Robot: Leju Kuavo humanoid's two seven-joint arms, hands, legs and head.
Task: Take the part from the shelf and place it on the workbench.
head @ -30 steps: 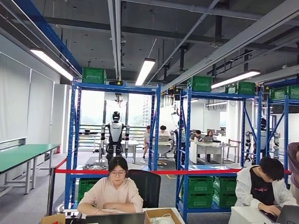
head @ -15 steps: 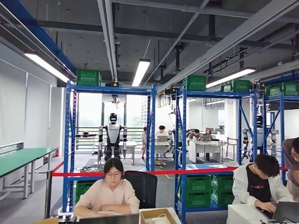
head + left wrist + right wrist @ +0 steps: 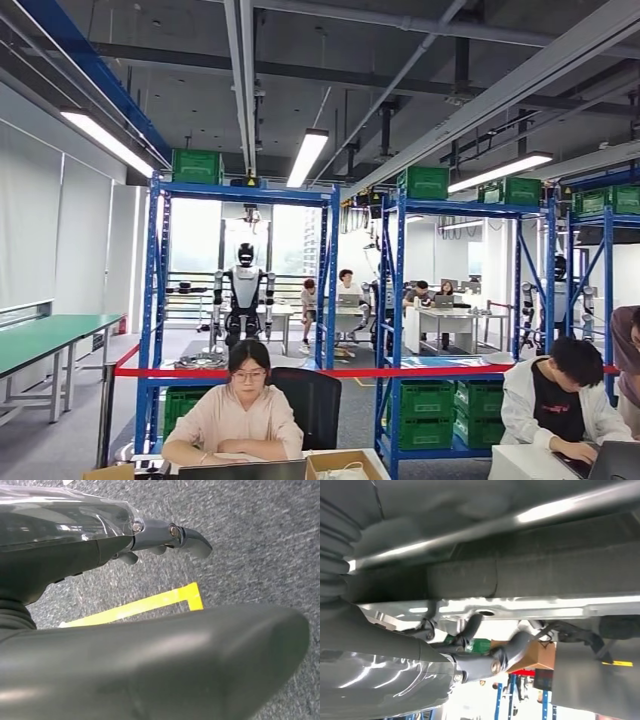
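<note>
The robot faces the tall blue steel shelf (image 3: 241, 300) beyond a seated person (image 3: 235, 410); the part cannot be made out, so weight and grip stay unjudged. The left hand (image 3: 166, 535) hangs empty, fingers apart, over grey carpet; the right hand (image 3: 486, 655) likewise holds nothing.

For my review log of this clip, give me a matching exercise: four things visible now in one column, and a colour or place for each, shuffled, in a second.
Things:
1. crates low on the right-hand shelf
2. barrier tape
3. floor marking in the left wrist view
4. long table

Descriptions:
A. yellow, on grey carpet
B. green top, at the left wall
C. red, stretched across the racks
D. green, stacked near the floor

Pairs: 1-D, 2-C, 3-A, 4-B
</note>
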